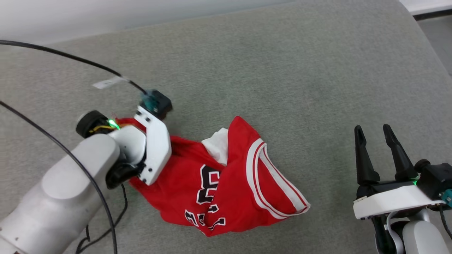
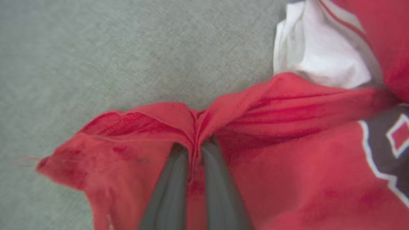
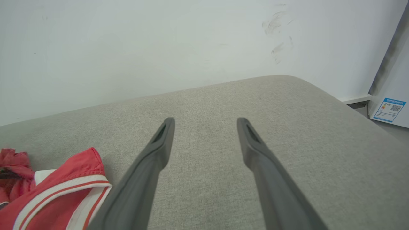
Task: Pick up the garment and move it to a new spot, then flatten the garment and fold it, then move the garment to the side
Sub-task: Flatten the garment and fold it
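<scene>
The garment (image 1: 226, 180) is a red jersey with white sleeve cloth, striped trim and black numerals, lying crumpled on the grey cushion (image 1: 268, 63). My left gripper (image 2: 194, 150) is shut on a pinched fold of its red cloth (image 2: 255, 108); in the head view the left wrist (image 1: 148, 148) covers the fingers at the garment's left edge. My right gripper (image 1: 372, 132) stands open off to the right, apart from the garment, with nothing between its fingers (image 3: 163, 140). The garment's striped trim (image 3: 60, 191) shows at the lower left of the right wrist view.
Black cables (image 1: 70, 58) run from the left arm across the cushion's left side. A white wall (image 3: 159, 41) rises behind the cushion. The cushion's rounded corner (image 3: 319, 89) drops off at the right, beside a white panel with a blue label (image 3: 389, 110).
</scene>
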